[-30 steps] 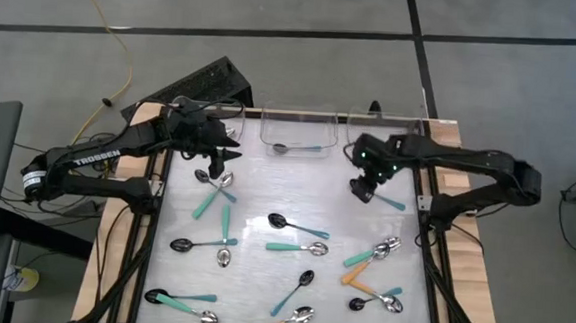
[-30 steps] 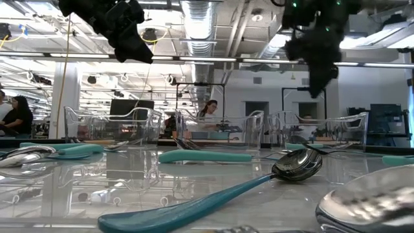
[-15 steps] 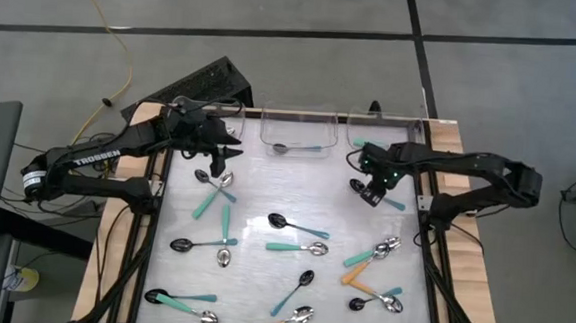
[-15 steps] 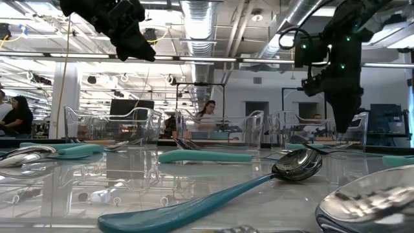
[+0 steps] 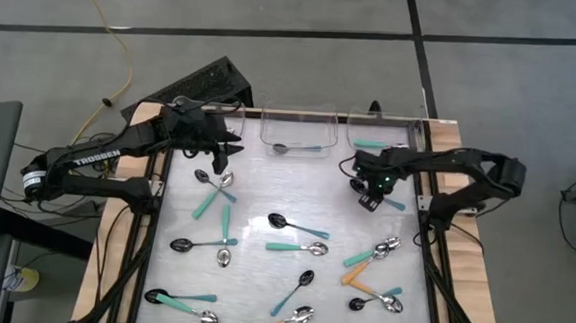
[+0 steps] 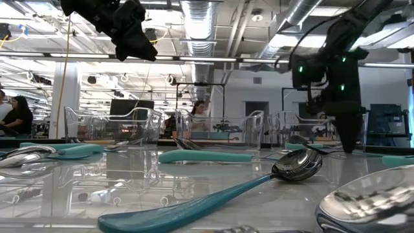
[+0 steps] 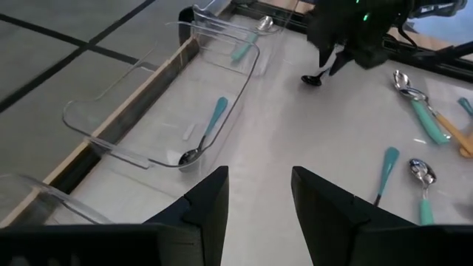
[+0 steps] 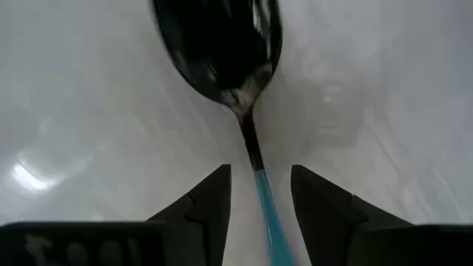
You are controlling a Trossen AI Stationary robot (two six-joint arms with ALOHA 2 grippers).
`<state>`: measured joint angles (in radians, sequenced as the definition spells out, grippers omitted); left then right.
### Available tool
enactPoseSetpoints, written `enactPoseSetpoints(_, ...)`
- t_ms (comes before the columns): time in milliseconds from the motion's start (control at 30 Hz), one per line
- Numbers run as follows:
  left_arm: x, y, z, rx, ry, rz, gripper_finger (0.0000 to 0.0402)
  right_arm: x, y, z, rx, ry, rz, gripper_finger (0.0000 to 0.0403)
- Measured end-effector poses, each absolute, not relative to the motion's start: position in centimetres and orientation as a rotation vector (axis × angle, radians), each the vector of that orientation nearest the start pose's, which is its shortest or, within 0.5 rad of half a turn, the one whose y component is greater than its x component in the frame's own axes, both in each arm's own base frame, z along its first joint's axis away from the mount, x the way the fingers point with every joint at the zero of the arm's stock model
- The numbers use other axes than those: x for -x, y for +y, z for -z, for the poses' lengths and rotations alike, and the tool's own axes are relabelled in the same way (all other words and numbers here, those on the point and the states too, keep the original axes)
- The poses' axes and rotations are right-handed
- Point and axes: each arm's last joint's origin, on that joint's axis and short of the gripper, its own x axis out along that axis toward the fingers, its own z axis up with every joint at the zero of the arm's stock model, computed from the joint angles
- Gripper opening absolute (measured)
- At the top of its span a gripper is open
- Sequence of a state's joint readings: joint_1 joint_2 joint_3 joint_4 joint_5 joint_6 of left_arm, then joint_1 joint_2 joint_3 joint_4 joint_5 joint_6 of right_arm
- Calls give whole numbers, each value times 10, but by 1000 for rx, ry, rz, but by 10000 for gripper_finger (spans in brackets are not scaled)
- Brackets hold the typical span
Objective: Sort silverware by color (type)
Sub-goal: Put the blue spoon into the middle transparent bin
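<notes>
Black-bowled spoon (image 8: 229,59) straddled by spread right gripper (image 8: 259,185); fingers to be centred on neck before closing; left gripper (image 7: 259,192) held spread, aloft.

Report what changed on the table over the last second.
The right gripper dropped low over the black-bowled, teal-handled spoon near the right bin; its open fingers straddle the handle, not yet closed. With that arm lower, a teal spoon in the right clear bin now shows. The left gripper barely shifted. The other spoons stayed put.
</notes>
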<state>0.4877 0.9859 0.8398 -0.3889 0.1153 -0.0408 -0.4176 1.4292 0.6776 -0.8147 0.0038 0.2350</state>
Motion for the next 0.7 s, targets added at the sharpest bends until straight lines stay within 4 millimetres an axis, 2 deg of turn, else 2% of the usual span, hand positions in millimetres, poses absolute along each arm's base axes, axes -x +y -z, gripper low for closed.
enactPoseSetpoints(200,-186,95,-298,207,506,-376,132,-194,-84,-130,-510,1596,509,148)
enactPoseSetpoints(467,-186,95,-298,208,506,-376,132,-200,-89,-148,-505,1501,470,22)
enactPoseSetpoints(600,-185,94,-297,211,514,-374,132,-217,-91,-180,-558,1331,328,26)
enactPoseSetpoints(700,-185,94,-297,211,520,-379,132,-242,-87,-218,-509,1185,247,27)
